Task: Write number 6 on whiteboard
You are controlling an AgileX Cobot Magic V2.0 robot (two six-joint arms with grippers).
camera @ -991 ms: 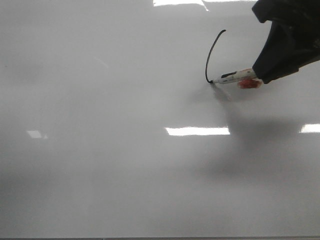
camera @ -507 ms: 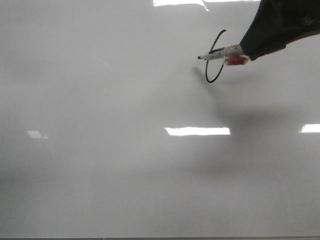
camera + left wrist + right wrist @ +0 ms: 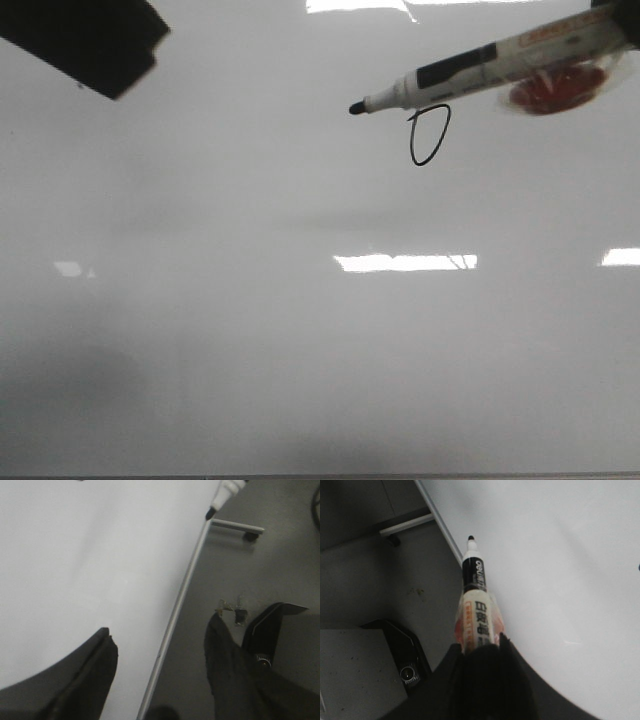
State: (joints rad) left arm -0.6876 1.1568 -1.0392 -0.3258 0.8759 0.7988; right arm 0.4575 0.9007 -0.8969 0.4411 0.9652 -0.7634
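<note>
Front view: marker hides the digit's stem; right gripper clamps the marker; left gripper gapes above the whiteboard.

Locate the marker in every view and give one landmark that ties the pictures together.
Front view: marker at upper right, tip pointing left, just above the drawn loop.
Left wrist view: only its tip shows, at the top edge.
Right wrist view: marker in the centre, held by the right tool.
Shared landmark: the whiteboard.
</note>
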